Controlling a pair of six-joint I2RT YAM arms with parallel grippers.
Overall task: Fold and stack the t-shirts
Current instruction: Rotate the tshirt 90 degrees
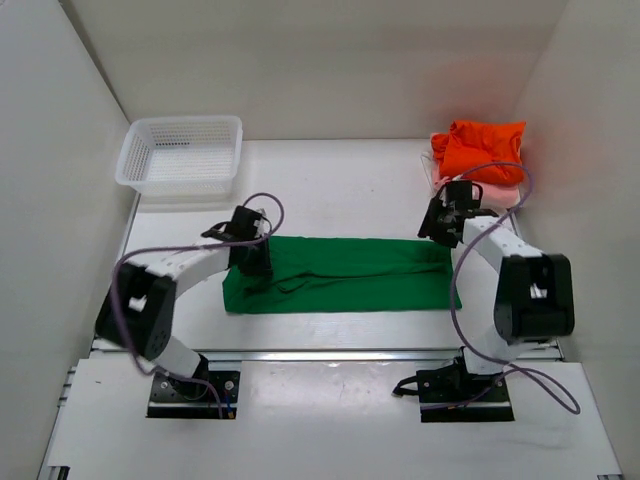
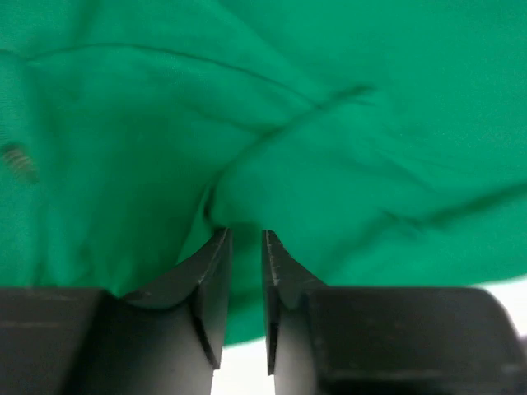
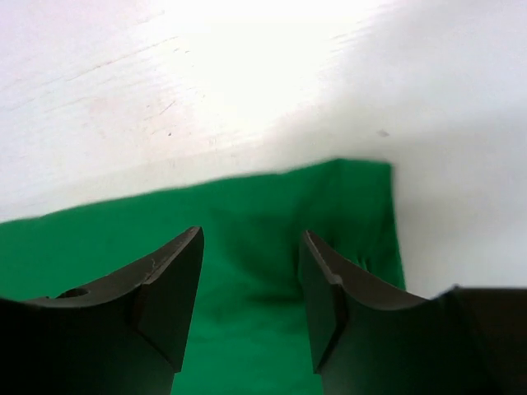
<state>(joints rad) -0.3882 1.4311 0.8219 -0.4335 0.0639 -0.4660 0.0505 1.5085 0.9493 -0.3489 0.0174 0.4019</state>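
Left pincer (image 2: 247, 239): jaws slightly apart with a narrow gap, tips at a raised crease of the bright green cloth t-shirt (image 2: 370, 123), nothing clearly pinched. Right pincer (image 3: 251, 239): jaws wide apart, empty, over the shirt's 3 o'clock end. The green shirt lies mid-tabletop as a long flat folded band running 9 to 3 o'clock. Crumpled bright orange t-shirt (image 1: 485, 148) sits at 1 o'clock on a pale pink t-shirt (image 1: 500, 192). White plastic mesh basket (image 1: 190, 180) at 11 o'clock. White matte tabletop (image 1: 330, 190), plain white walls (image 1: 300, 60) on three sides.
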